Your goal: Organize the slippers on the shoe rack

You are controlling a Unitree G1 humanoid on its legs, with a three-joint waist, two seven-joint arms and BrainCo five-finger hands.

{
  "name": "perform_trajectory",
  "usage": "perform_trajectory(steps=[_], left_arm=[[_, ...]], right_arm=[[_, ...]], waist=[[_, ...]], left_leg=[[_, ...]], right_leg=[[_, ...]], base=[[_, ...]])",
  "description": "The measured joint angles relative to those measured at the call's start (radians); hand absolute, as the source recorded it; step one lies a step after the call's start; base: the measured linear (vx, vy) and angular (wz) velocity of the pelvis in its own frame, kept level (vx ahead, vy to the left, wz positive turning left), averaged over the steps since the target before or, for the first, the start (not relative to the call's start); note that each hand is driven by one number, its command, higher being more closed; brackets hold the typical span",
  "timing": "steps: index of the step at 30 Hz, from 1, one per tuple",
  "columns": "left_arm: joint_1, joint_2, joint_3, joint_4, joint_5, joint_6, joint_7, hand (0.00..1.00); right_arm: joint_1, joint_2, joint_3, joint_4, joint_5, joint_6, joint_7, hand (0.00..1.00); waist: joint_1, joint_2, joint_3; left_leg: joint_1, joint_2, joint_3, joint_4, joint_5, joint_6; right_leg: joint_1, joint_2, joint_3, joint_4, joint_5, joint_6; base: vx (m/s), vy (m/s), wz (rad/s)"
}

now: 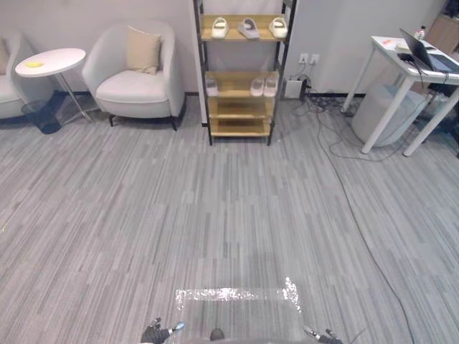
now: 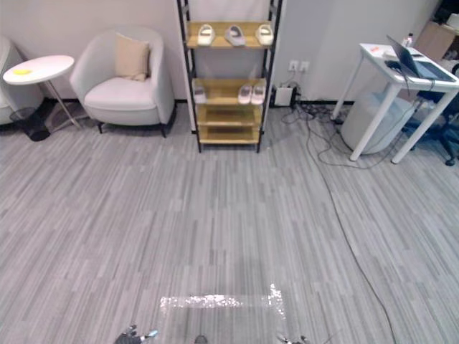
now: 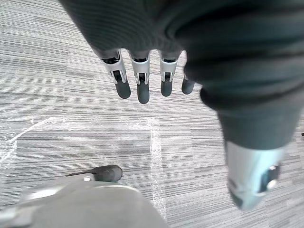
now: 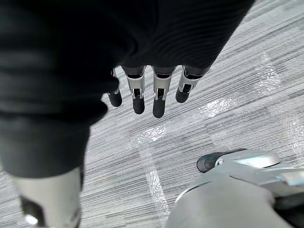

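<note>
As I look across the grey floor (image 1: 215, 215), a round surface (image 1: 50, 61) stands far left by the wall, with a pale armchair (image 1: 136, 89) and its cushion (image 1: 143, 49) beside it. Next comes the shoe rack (image 1: 240, 127), well apart from me. Three slippers (image 1: 249, 28) lie in a row on its top shelf, and on the shelf below one slipper (image 1: 211, 87) sits at the left end with a pair (image 1: 264, 87) side by side at the right end. Far right, a long surface (image 1: 393, 51) carries a laptop (image 1: 430, 57). Low down, my left hand (image 3: 143, 85) and right hand (image 4: 160, 95) hang over the floor, fingers (image 4: 138, 92) straight, loosely spread, holding nothing.
</note>
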Motion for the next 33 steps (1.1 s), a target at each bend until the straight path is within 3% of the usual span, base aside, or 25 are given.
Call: perform_trajectory(steps=[9, 15, 23, 28, 30, 33], left_arm=[[-0.031, 0.001, -0.003, 0.018, 0.035, -0.003, -0.002, 0.0], [-0.033, 0.001, -0.006, 0.018, 0.035, -0.003, 0.001, 0.0], [-0.038, 0.009, -0.006, 0.018, 0.033, -0.003, 0.017, 0.0], [-0.041, 0.007, -0.004, 0.016, 0.033, -0.003, 0.022, 0.0], [-0.052, 0.01, 0.011, 0.011, 0.032, -0.002, 0.022, 0.0], [-0.051, -0.007, 0.076, -0.036, 0.032, -0.002, 0.021, 0.0]], right_arm=[[-0.065, 0.006, -0.002, 0.004, -0.04, -0.007, -0.001, 0.0], [-0.097, 0.05, 0.009, 0.004, -0.043, -0.009, -0.002, 0.0], [-0.103, 0.057, 0.01, 0.008, -0.047, -0.008, -0.003, 0.0], [-0.106, 0.057, 0.008, 0.005, -0.042, -0.009, -0.004, 0.0], [-0.106, 0.058, 0.006, -0.001, -0.038, -0.012, -0.004, 0.0], [-0.098, 0.063, -0.001, -0.034, -0.037, -0.017, -0.008, 0.0]], waist=[[0.001, 0.0, 0.04], [0.001, 0.0, 0.041], [0.001, -0.015, 0.051], [0.001, -0.012, 0.06], [0.001, -0.023, 0.066], [0.007, -0.023, 0.09]], left_leg=[[0.022, -0.003, 0.0, -0.007, -0.002, -0.002], [0.021, -0.002, 0.0, -0.008, -0.002, -0.002], [0.019, -0.004, 0.002, -0.008, -0.005, -0.006], [0.015, -0.001, 0.004, -0.001, -0.026, -0.019], [-0.051, 0.002, 0.007, 0.122, -0.086, -0.015], [-0.192, 0.041, 0.055, 0.454, -0.202, -0.029]], right_leg=[[0.041, 0.0, -0.012, -0.031, 0.0, 0.001], [0.04, 0.001, -0.014, -0.033, 0.0, 0.001], [0.042, -0.001, -0.013, -0.048, 0.001, 0.002], [0.024, 0.001, -0.011, -0.01, -0.021, -0.006], [-0.007, -0.005, -0.01, 0.056, -0.057, -0.012], [-0.028, 0.002, -0.004, 0.112, -0.103, -0.032]], base=[[0.02, -0.023, 0.03], [-0.03, -0.023, 0.0], [0.0, 0.0, 0.0], [0.02, -0.021, -0.01], [0.06, -0.044, 0.02], [0.01, -0.047, -0.04]])
